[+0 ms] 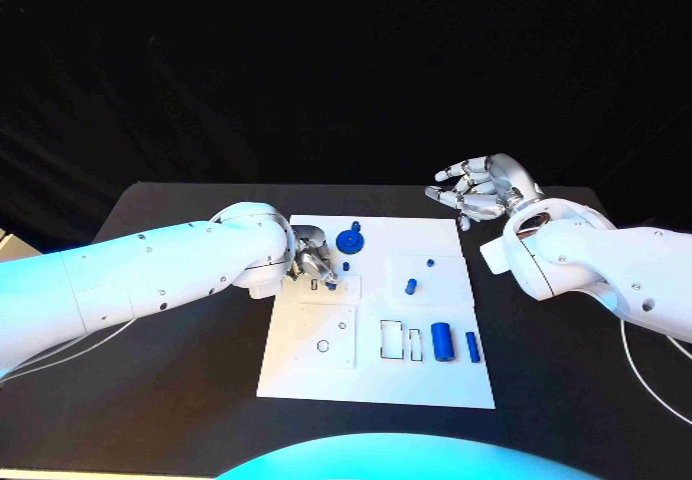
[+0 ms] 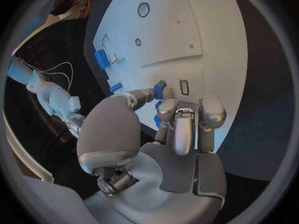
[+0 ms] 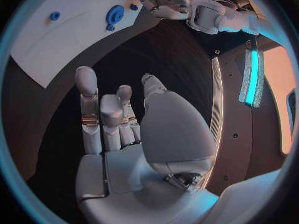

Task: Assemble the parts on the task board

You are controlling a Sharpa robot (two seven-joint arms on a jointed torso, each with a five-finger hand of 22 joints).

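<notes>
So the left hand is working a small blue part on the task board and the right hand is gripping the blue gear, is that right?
Not quite. The right hand holds nothing; it hovers open off the task board's far corner, as the right wrist view shows. The blue gear sits untouched on the board. The left hand does pinch a small blue part.

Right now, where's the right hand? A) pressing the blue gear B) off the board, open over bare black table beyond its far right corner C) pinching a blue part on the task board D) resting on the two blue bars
B: the right hand sits past the task board with fingers apart and nothing in them; the right wrist view shows only dark table under its fingers.
</notes>
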